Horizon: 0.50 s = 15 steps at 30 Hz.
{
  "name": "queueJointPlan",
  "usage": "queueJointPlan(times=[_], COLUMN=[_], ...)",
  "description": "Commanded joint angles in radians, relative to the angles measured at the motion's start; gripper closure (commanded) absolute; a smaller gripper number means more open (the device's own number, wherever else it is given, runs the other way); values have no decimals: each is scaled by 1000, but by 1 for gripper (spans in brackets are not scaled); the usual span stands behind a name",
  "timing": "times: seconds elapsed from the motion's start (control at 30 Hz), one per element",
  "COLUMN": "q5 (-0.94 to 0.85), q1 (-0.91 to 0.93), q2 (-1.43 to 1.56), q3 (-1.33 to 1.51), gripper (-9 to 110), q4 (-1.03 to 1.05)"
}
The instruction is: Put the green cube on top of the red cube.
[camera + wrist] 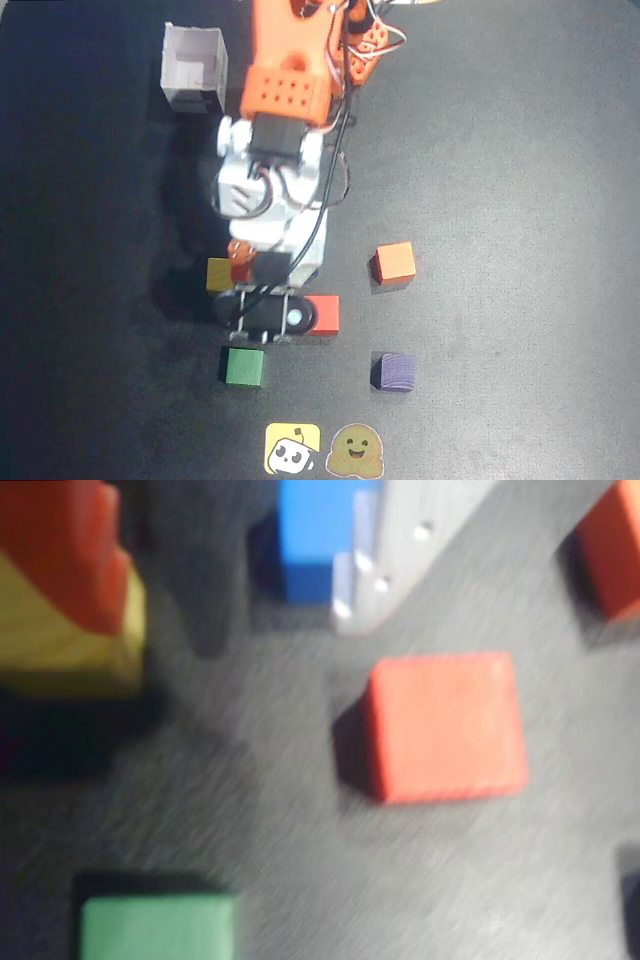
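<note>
Currently, overhead view: green cube [243, 366] sits on dark table [520, 180], free of contact, just below arm's black wrist module. Red cube [325, 314] lies up and right of it, partly covered by that module; the two cubes near but apart. Gripper [240, 590] over gap between cubes; finger spread cannot be judged from either view. Yellow cube [218, 274] left of arm, orange cube [395, 263] right, purple cube [394, 371] lower right. Wrist view, blurred: red cube [445, 725] centre, green cube [158, 928] bottom left.
</note>
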Motion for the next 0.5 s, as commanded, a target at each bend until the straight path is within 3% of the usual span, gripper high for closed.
queueJointPlan(times=[0.0, 0.47], q5=[-9, 14], q1=[6, 17], q2=[-23, -160], q3=[-81, -143], gripper=[85, 80], q4=[-15, -109])
